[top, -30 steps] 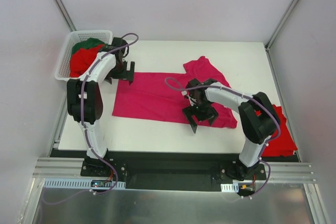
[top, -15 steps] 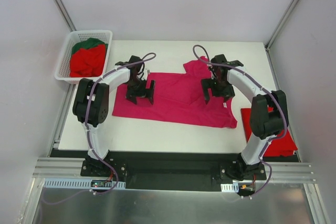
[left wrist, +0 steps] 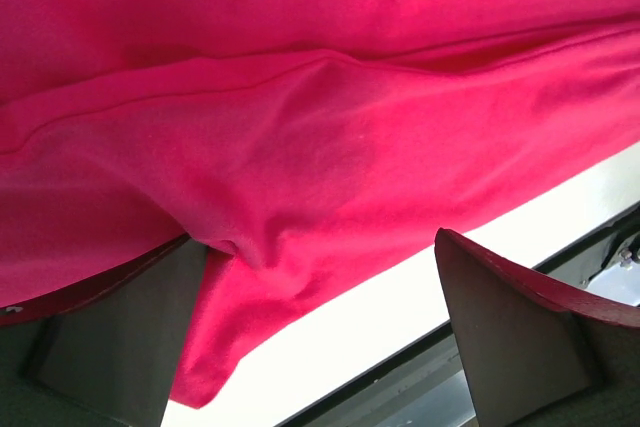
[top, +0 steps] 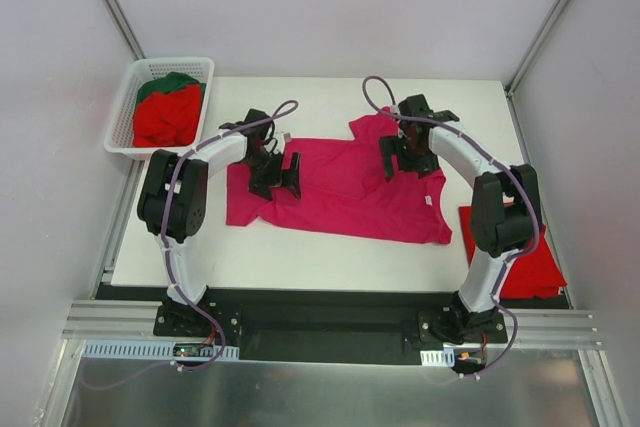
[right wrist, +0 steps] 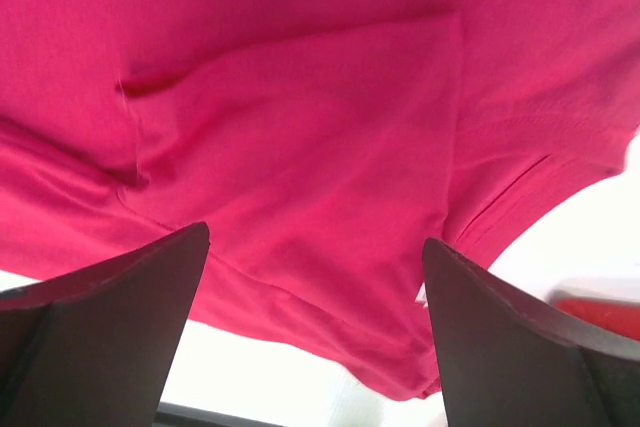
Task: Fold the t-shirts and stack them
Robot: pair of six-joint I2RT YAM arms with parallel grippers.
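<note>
- magenta t-shirt [top: 350,187]: spread mostly flat across the middle of the worktop [top: 330,252], long side running left to right. One sleeve points toward the far edge.
- The shirt's left end is rumpled, and its near-left corner is drawn in toward the left gripper.
- left gripper [top: 279,175]: down on the shirt's left part, pointing at the cloth. Jaws are released and wide apart.
- Left wrist view: a ridge of cloth is bunched against one finger [left wrist: 110,332]. The other finger [left wrist: 520,332] is clear of the cloth, over the bare white worktop. Nothing is pinched.
- right gripper [top: 407,155]: over the shirt's far-right area, beside the sleeve. Jaws are also released and wide.
- Right wrist view: both fingers [right wrist: 100,322] frame a doubled-over flap of magenta cloth. I cannot tell whether the tips touch the fabric. No grasp.
- folded red t-shirt [top: 538,265]: near-right corner of the worktop, just beside the magenta shirt's right end. It is partly hidden by the right arm.
- basket [top: 118,125]: white lattice, at the far-left corner, well apart from both grippers.
- Inside the basket: a red t-shirt [top: 165,119] toward the near side and a dark green t-shirt [top: 172,83] at the far end. Both are crumpled, not folded.
</note>
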